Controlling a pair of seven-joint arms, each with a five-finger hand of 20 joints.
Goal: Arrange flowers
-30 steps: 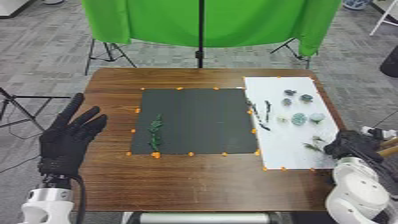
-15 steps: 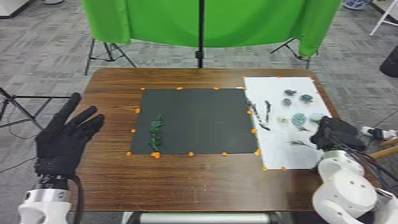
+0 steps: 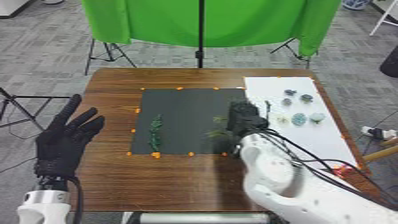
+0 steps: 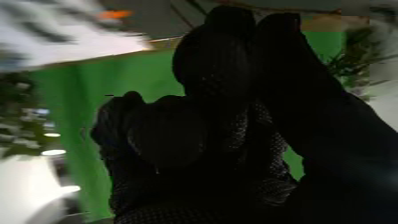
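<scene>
In the head view my right hand (image 3: 246,119) is over the right part of the dark sheet (image 3: 182,107), curled round a green sprig (image 3: 216,133) whose leaves stick out to its left. In the right wrist view the right hand (image 4: 213,140) has curled fingers, with leafy sprig parts (image 4: 355,62) beyond them. A long green stem (image 3: 155,132) lies on the dark sheet's left side. On the white sheet (image 3: 311,145) are dark blue-grey flowers (image 3: 306,98), a pale green flower (image 3: 298,119) and a whitish one (image 3: 317,118). My left hand (image 3: 62,150) is open at the table's left.
Orange markers (image 3: 156,155) line the sheets' edges on the brown table (image 3: 169,187). A dark twig (image 3: 267,109) lies beside my right hand. The right arm crosses the table's front right, near a red item (image 3: 342,170). A green cloth (image 3: 155,22) hangs behind.
My right hand has moved left from the white sheet's right edge to the dark sheet, carrying greenery that was on the white sheet. The left hand has hardly moved.
</scene>
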